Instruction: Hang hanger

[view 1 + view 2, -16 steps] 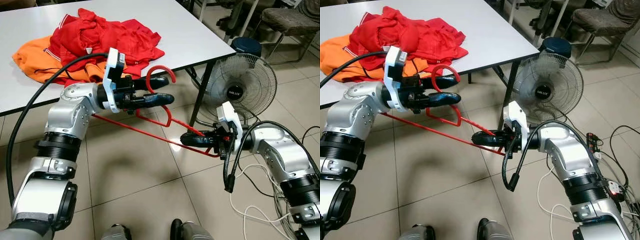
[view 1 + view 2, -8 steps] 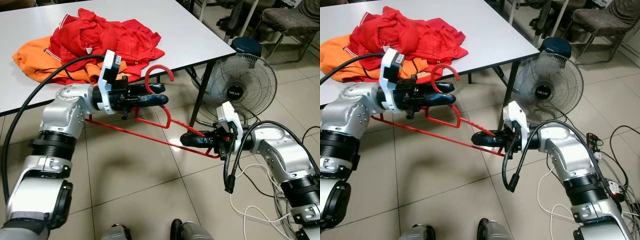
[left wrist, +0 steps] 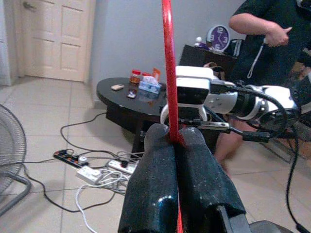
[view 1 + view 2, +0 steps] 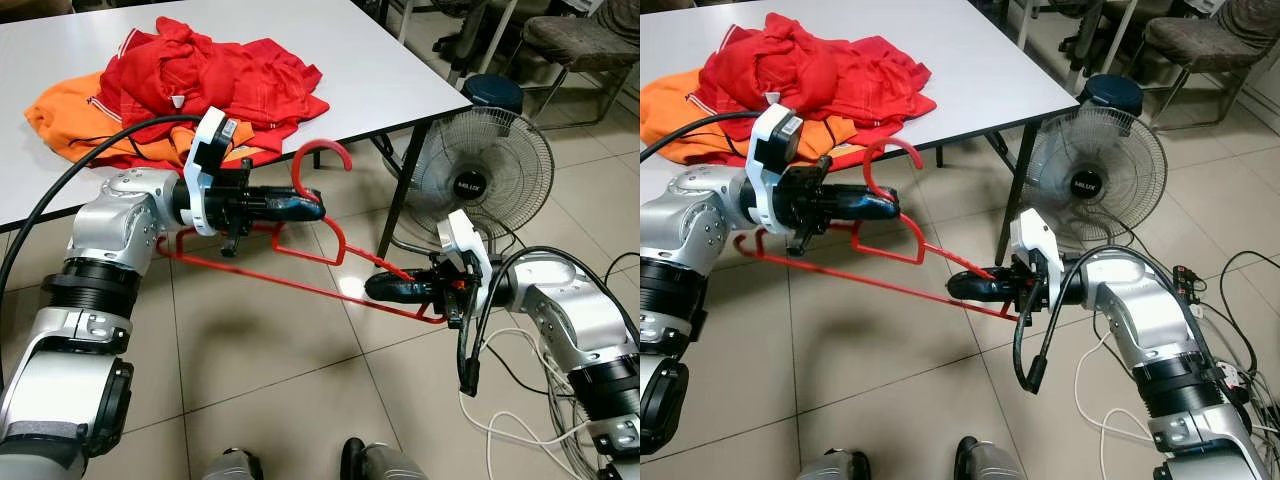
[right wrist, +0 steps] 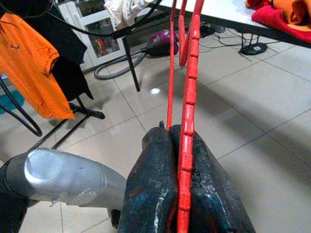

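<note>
1. Left eye view has us holding the red hanger [image 4: 300, 265] with both arms, out over the tiled floor [image 4: 270, 370], just off the front edge of the white surface [image 4: 400, 70].
2. Our left tool [image 4: 300, 208] is pressed together on the hanger's upper bar, right under the hook [image 4: 322, 160]. The left wrist view shows the red wire pinched in the seam between the two black fingers [image 3: 146, 184].
3. Our right tool [image 4: 385, 290] is clamped on the far end of the hanger's ribbed upper bar, on the side of the surface where the fan [image 4: 480, 170] stands. In the right wrist view the notched red strip runs between the closed fingers [image 5: 150, 194].
4. Why two grips? Our guess is that a wire hanger this long swings around if you hold it at one spot, so one tool at the neck plus one at the tip keeps it level and the hook aimed upward.
5. Red and orange clothes [image 4: 200, 80] are piled on the surface behind the hanger, not touching it.
6. The right wrist view shows an orange shirt [image 5: 29, 68] hanging on a dark rack [image 5: 126, 53] off past the surface, so that's probably where the hook goes. Nothing hung yet, we reckon.
</note>
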Controlling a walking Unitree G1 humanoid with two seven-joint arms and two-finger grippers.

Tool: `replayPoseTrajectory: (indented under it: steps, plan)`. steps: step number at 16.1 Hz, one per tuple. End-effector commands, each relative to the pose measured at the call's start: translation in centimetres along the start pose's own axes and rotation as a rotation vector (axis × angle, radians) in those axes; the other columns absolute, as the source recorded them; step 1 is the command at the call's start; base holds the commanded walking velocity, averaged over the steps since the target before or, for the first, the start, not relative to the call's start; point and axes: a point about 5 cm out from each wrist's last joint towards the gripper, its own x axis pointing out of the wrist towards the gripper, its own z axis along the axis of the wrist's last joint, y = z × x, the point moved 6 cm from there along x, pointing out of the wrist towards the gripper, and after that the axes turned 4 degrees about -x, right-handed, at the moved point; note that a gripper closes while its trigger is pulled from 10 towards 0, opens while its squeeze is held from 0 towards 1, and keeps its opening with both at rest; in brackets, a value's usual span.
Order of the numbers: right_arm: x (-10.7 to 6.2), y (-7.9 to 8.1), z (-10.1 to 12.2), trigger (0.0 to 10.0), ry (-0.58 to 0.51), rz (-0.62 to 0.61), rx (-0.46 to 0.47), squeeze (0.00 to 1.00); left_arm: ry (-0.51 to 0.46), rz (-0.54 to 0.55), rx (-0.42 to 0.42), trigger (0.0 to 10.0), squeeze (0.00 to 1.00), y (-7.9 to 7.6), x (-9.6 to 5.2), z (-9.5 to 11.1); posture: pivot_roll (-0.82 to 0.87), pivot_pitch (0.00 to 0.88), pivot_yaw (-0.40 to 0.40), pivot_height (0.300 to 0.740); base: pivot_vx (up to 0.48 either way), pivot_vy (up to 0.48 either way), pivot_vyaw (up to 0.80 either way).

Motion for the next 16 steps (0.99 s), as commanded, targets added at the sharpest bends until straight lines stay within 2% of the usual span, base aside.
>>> replayPoseTrajectory:
  steps: [1, 7, 9, 10, 11, 12, 14, 16]
  plan:
    - [0.0, 0.6, 0.8, 0.0, -0.009, 0.031, -0.051, 0.0, 0.012, -0.012, 0.007, 0.0, 0.0, -0.1, 0.2, 0.4, -0.17, 0.134, -0.027, 0.74, 0.0, 0.0, 0.0]
    - [-0.1, 0.9, 0.8, 0.0, -0.008, 0.038, -0.055, 0.0, -0.033, -0.042, -0.018, 0.0, 0.0, -0.3, 0.6, 0.9, -0.18, 0.136, -0.023, 0.74, 0.0, 0.0, 0.0]
    - [-0.1, 0.3, 0.8, 0.0, -0.007, -0.008, -0.074, 0.0, -0.05, -0.038, -0.019, 0.0, 0.0, -0.2, 0.6, 1.1, -0.18, 0.129, -0.021, 0.74, 0.0, 0.0, 0.0]
    - [-0.1, -0.4, 0.7, 8.3, -0.001, -0.051, -0.078, 0.0, -0.055, -0.036, -0.02, 0.0, 0.0, -0.2, 0.6, 1.1, -0.18, 0.126, -0.022, 0.74, 0.0, 0.0, 0.0]
    - [-0.2, -1.0, 0.7, 10.0, 0.003, -0.095, -0.073, 0.78, -0.059, -0.033, -0.02, 0.0, 0.0, -0.2, 0.6, 1.1, -0.18, 0.126, -0.022, 0.74, 0.0, 0.0, 0.0]
    - [-0.3, -1.7, 0.6, 10.0, 0.009, -0.135, -0.07, 1.0, -0.061, -0.031, -0.021, 0.0, 0.0, -0.2, 0.6, 1.0, -0.18, 0.123, -0.023, 0.74, 0.0, 0.0, 0.0]
    - [-0.5, -2.5, 0.6, 10.0, 0.012, -0.179, -0.065, 1.0, -0.065, -0.025, -0.02, 0.0, 0.0, -0.2, 0.7, 0.9, -0.18, 0.119, -0.025, 0.74, 0.0, 0.0, 0.0]
    - [-1.0, -4.4, 2.0, 10.0, -0.043, -0.293, -0.101, 1.0, -0.062, -0.018, -0.02, 0.0, 0.0, -0.1, 0.6, 0.8, -0.18, 0.115, -0.027, 0.74, 0.0, 0.0, 0.0]
